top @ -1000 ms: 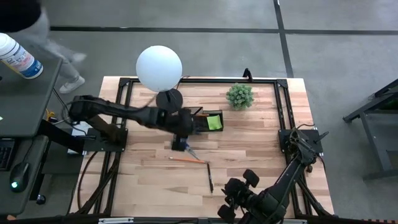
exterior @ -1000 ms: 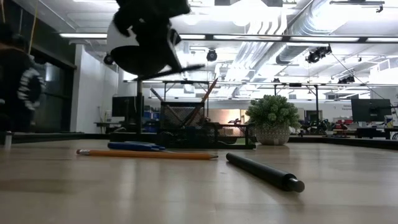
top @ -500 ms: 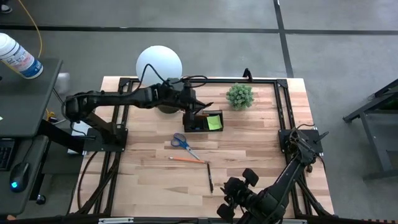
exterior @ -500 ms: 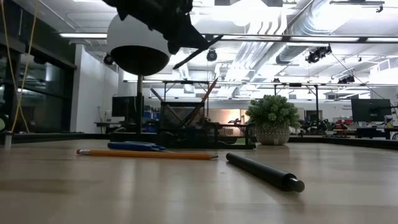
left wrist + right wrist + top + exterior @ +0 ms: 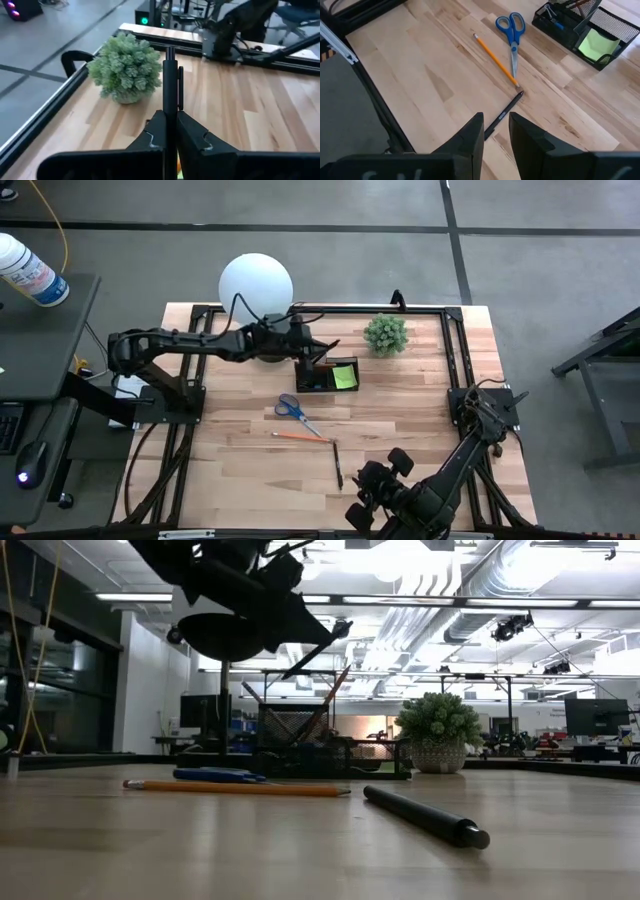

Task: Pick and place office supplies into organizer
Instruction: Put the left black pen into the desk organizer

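A black mesh organizer (image 5: pixel 330 374) sits toward the back of a light wooden desk (image 5: pixel 420 430), with a lime-green sticky-note pad (image 5: pixel 345 377) in its right-hand compartment and a pencil leaning out of its taller cup. Directly above the organizer hangs the left gripper (image 5: pixel 312 348), its jaws clenched on a slim black pen (image 5: pixel 170 80) that sticks out past the fingertips, tilted upward in the low view.

In front of the organizer, on the bare wood, lie blue-handled scissors (image 5: pixel 292 409). Just in front of them lies an orange pencil (image 5: pixel 299 437), and near the pencil's right end a second black pen (image 5: pixel 338 465) points toward the desk's front edge. All three rest flat on the surface.

The right gripper (image 5: pixel 494 131) waits well above the front edge of the desk, its jaws slightly parted and grasping nothing, aimed toward the loose pen.

Behind the organizer stands a lamp with a white globe (image 5: pixel 256 287) on a round black base. A small potted green plant (image 5: pixel 385 334) stands to the organizer's right, near the back edge. Black metal framing runs around the desk.

Beyond it is grey floor crossed by dark lines. A side table at far left carries a white bottle (image 5: pixel 28 270). The low view shows a large room with ceiling lights and exposed ducts.
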Action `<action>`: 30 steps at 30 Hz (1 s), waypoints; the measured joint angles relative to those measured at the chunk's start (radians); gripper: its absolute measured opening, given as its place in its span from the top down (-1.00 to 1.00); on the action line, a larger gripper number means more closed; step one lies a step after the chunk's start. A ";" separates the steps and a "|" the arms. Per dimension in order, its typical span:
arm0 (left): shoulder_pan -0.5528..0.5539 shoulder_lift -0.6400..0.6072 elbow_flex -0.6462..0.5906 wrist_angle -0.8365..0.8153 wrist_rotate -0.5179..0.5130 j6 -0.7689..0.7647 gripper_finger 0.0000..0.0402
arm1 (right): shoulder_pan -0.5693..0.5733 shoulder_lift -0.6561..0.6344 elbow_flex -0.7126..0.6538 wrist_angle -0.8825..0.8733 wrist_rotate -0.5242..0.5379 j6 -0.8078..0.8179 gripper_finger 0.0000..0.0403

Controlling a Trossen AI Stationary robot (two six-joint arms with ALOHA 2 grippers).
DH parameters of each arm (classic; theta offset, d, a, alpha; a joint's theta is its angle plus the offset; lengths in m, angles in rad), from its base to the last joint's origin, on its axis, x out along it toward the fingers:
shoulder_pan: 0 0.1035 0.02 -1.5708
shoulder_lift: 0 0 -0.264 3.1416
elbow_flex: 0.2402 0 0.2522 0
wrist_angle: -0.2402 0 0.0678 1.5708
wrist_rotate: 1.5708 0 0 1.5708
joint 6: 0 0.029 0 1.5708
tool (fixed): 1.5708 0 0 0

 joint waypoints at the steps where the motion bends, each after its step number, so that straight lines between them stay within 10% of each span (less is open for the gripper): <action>1: 0.000 0.000 -0.008 0.020 -0.008 0.000 1.00 | -0.002 0.000 0.000 0.000 -0.001 0.000 0.59; 30: 0.000 0.070 -0.247 0.530 -0.159 -0.101 1.00 | -0.032 0.000 0.000 0.006 -0.012 0.003 0.59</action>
